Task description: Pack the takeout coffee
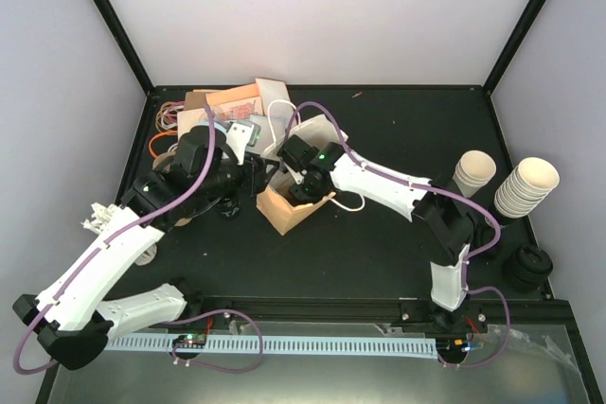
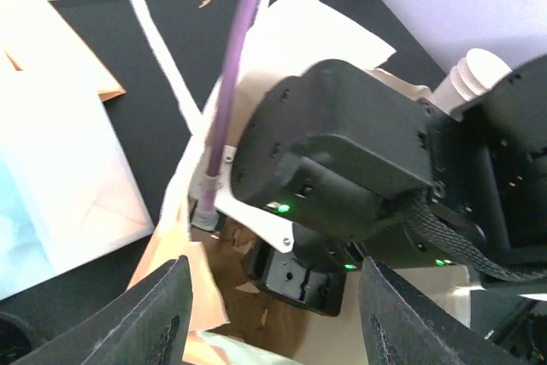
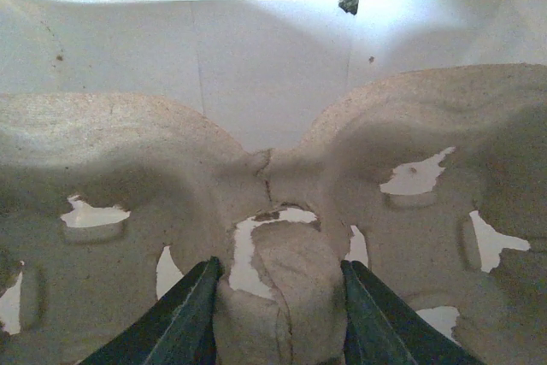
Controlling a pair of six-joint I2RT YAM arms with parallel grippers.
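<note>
A brown paper bag (image 1: 284, 213) stands open in the middle of the table. My right gripper (image 1: 301, 188) reaches down into it. In the right wrist view that gripper (image 3: 280, 264) is shut on the centre post of a grey moulded pulp cup carrier (image 3: 128, 168), whose cup wells are empty. My left gripper (image 2: 275, 264) is open at the bag's left rim (image 2: 184, 288), with the bag's wall just inside its left finger (image 2: 158, 318) and the right wrist's black body between its fingers. In the top view the left gripper (image 1: 254, 180) sits beside the bag. The takeout coffee is out of view.
Lidless cream cups lie in two stacks (image 1: 525, 186) (image 1: 473, 169) at the right edge, with loose black lids (image 1: 528, 267) in front of them. Flat paper bags and packets (image 1: 237, 101) lie at the back left, beside white paper (image 1: 317, 125). A white object (image 1: 99, 217) lies by my left arm.
</note>
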